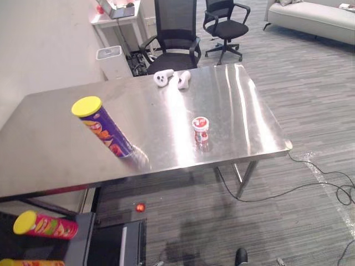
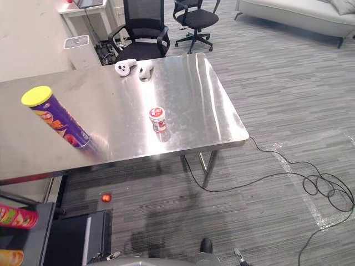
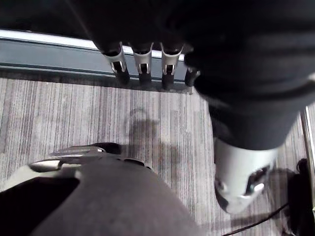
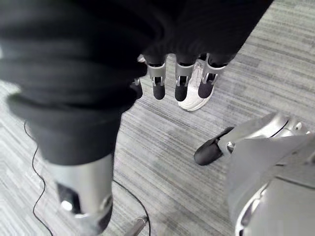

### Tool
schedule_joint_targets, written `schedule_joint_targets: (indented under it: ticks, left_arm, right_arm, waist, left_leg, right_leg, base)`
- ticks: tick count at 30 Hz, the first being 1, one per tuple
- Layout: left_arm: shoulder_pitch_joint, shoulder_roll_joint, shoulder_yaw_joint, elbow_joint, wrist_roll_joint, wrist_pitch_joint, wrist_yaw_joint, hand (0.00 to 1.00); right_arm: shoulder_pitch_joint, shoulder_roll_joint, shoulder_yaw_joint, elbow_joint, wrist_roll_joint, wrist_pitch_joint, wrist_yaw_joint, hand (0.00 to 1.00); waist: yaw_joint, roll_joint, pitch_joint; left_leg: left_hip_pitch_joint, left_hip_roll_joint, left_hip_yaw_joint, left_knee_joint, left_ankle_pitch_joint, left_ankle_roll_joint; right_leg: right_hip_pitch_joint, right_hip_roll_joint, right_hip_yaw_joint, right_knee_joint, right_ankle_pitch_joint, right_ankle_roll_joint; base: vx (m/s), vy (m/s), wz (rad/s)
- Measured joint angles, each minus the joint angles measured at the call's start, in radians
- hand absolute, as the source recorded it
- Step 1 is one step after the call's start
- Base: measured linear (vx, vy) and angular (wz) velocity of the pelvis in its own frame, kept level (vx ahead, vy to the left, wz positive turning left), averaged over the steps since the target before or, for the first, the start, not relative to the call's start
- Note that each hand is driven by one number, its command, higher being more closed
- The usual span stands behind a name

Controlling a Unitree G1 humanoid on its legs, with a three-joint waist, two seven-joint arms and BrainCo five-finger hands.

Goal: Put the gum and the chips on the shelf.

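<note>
Hanging loose-fingered and empty, left hand (image 3: 143, 61) and right hand (image 4: 179, 74) sit well apart from gum tub (image 1: 200, 129) and probably light, slick chips can (image 1: 102, 126), best wrapped mid-body.

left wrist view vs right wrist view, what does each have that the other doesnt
Left wrist view: the left hand, fingers straight, hanging before a dark grey ledge. Right wrist view: the right hand, fingers straight, with a person's white shoe past its tips. Shared: grey striped carpet, and neither hand holds anything.
</note>
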Motion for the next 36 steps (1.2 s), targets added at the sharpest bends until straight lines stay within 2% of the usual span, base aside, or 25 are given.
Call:
schedule_joint_targets:
  ticks: [5, 12, 18, 20, 22, 25, 29, 33, 36]
  left_arm:
    - [-0.015, 0.020, -0.018, 0.014, 0.007, -0.001, -0.001, 0.00]
    - [-0.014, 0.021, -0.015, 0.014, 0.006, -0.001, -0.002, 0.00]
    - [-0.010, 0.021, 0.028, 0.013, 0.006, -0.001, -0.006, 0.00]
    - [-0.004, 0.025, 0.055, 0.012, 0.003, 0.000, -0.008, 0.00]
    - [0.008, 0.024, 0.059, 0.003, 0.001, 0.000, -0.010, 0.00]
    - [0.028, 0.020, 0.060, -0.006, -0.006, -0.001, -0.011, 0.00]
    - [0.049, 0.013, 0.060, -0.011, -0.020, -0.007, -0.009, 0.00]
    - [0.066, 0.012, 0.070, -0.050, -0.045, -0.015, -0.001, 0.00]
    - [0.073, 0.010, 0.104, -0.080, -0.045, -0.019, 0.002, 0.00]
  right_arm:
    - [0.003, -0.001, 0.037, 0.007, -0.009, 0.001, 0.002, 0.00]
    - [0.002, -0.001, 0.029, 0.020, -0.008, 0.001, 0.002, 0.00]
    - [-0.003, -0.005, -0.092, 0.023, 0.015, 0.001, -0.001, 0.00]
    - [-0.020, -0.016, -0.127, 0.020, 0.084, 0.001, -0.007, 0.00]
    - [-0.024, -0.034, -0.130, -0.010, 0.119, 0.000, -0.010, 0.00]
    - [-0.036, -0.090, -0.113, -0.123, 0.148, -0.005, -0.041, 0.00]
    - [-0.055, -0.153, -0.078, -0.349, 0.138, -0.040, -0.113, 0.00]
    - [-0.080, -0.166, -0.075, -0.574, 0.073, -0.071, -0.189, 0.00]
    - [-0.099, -0.164, -0.074, -0.737, 0.011, -0.077, -0.241, 0.00]
  waist:
    - [-0.001, -0.026, -0.002]
    - [0.002, -0.035, -0.007]
    - [0.003, -0.046, -0.010]
    - [0.002, -0.063, -0.016]
    - [0.002, -0.065, -0.028]
    - [0.003, -0.067, -0.040]
    - [-0.001, -0.057, -0.061]
    - [0.002, -0.058, -0.065]
    - [0.002, -0.061, -0.073]
  left_leg:
    - [0.019, -0.006, -0.027, -0.001, 0.000, 0.000]
    - [0.027, -0.015, -0.058, -0.002, 0.000, 0.000]
    - [0.028, -0.015, -0.086, -0.049, 0.006, 0.010]
    - [0.022, -0.023, -0.103, -0.062, 0.018, 0.027]
    - [0.013, -0.023, -0.106, -0.066, 0.021, 0.027]
    - [-0.009, -0.023, -0.108, -0.067, 0.028, 0.016]
    - [-0.036, -0.020, -0.126, -0.066, 0.037, 0.013]
    - [-0.047, -0.015, -0.148, -0.064, 0.044, 0.019]
    - [-0.047, -0.016, -0.164, -0.063, 0.046, 0.019]
  right_leg:
    - [0.024, -0.005, -0.013, 0.000, 0.000, 0.000]
    - [0.047, -0.014, -0.052, 0.000, 0.000, 0.000]
    - [0.043, -0.013, -0.078, -0.001, -0.002, 0.003]
    - [0.041, -0.020, -0.091, -0.001, -0.014, 0.011]
    - [0.031, -0.020, -0.093, -0.001, -0.015, 0.012]
    - [0.012, -0.021, -0.096, -0.001, -0.021, 0.012]
    - [-0.008, -0.021, -0.107, -0.001, -0.021, 0.012]
    - [-0.007, -0.014, -0.125, 0.000, -0.015, 0.009]
    - [-0.005, -0.012, -0.140, 0.000, -0.015, 0.008]
  base:
    - [0.07, 0.012, 0.02]
    - [-0.02, -0.016, 0.14]
    - [-0.11, -0.048, 0.12]
    - [-0.15, -0.069, 0.15]
    - [-0.13, -0.054, 0.06]
    - [-0.09, -0.034, 0.03]
    - [-0.01, -0.011, 0.10]
    - [0.05, -0.014, 0.15]
    - [0.09, 0.001, 0.15]
